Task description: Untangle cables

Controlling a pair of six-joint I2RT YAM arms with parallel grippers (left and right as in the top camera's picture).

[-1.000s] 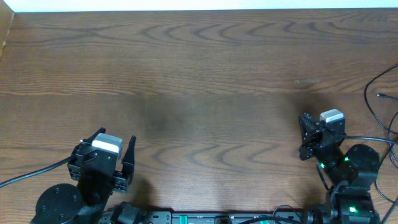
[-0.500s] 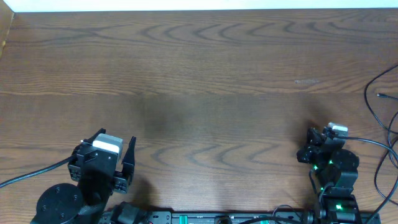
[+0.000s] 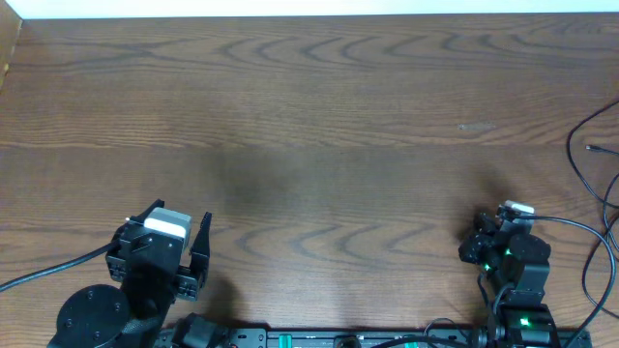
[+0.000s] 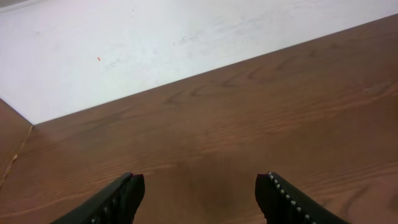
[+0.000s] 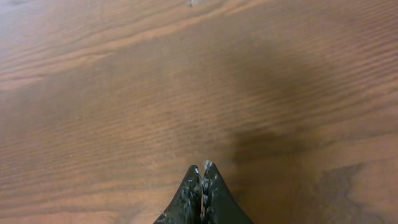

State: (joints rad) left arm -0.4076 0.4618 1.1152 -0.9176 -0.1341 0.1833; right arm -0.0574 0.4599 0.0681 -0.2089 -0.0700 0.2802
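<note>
- Nearest me, the left gripper [image 4: 200, 182] hangs over the table [image 3: 309, 126], its 2 fingers set wide with nothing between them.
- Off to the right, the right gripper [image 5: 202, 169] is pinched fully together and holds nothing, its tips low over the wood.
- The table is dark brown with wavy grain and a duller, darker patch near its middle.
- The cables [image 3: 570, 145] lie at the table's right edge as loose thin black loops, one reaching the right gripper, and running out of view.
- Past the far edge is a plain white surface [image 4: 155, 50].
</note>
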